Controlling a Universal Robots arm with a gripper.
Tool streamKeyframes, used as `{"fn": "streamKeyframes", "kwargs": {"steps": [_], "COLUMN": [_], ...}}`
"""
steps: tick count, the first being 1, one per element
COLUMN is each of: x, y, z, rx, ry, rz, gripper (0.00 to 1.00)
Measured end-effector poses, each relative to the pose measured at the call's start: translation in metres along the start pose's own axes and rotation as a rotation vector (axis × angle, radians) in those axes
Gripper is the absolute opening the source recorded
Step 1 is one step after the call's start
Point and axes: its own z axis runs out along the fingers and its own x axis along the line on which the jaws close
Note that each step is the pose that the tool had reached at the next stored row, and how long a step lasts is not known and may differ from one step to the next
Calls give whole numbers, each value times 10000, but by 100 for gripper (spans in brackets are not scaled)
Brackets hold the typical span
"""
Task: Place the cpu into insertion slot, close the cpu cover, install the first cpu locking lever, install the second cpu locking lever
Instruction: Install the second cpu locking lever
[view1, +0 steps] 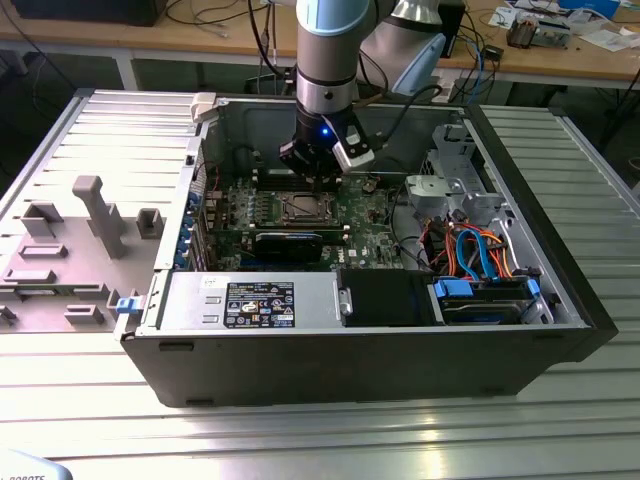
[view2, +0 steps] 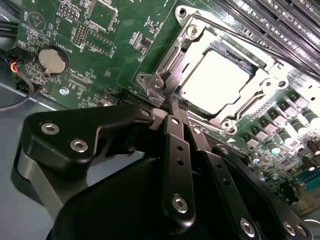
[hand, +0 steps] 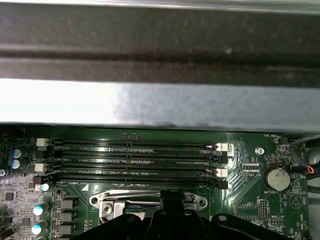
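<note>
One arm reaches down into the open computer case (view1: 520, 330) on the ribbed metal worktop (view1: 320, 440) in the exterior view, its hand (view1: 318, 178) poised just above the insertion slot (view1: 300, 208) on the green motherboard (view1: 375, 225). In the second wrist view the cpu (view2: 214, 77) lies flat in the slot with the cpu cover (view2: 187, 50) closed around it; the hand's black fingers (view2: 176, 145) are drawn together, tips at the cover's near corner, beside a thin locking lever (view2: 247, 106). In the first wrist view the memory slots (hand: 135, 160) lie beyond the cover's edge (hand: 150, 200)
</note>
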Motion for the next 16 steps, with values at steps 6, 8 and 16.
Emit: {"fn": "streamKeyframes", "kwargs": {"steps": [6,8,16], "x": [0,0,3], "y": [-7,-12,-127], "z": [-1,-1,-12], "rx": [0,-1,7], "ry": [0,0,0], "rz": [0,0,0], "gripper": [11,11,11]}}
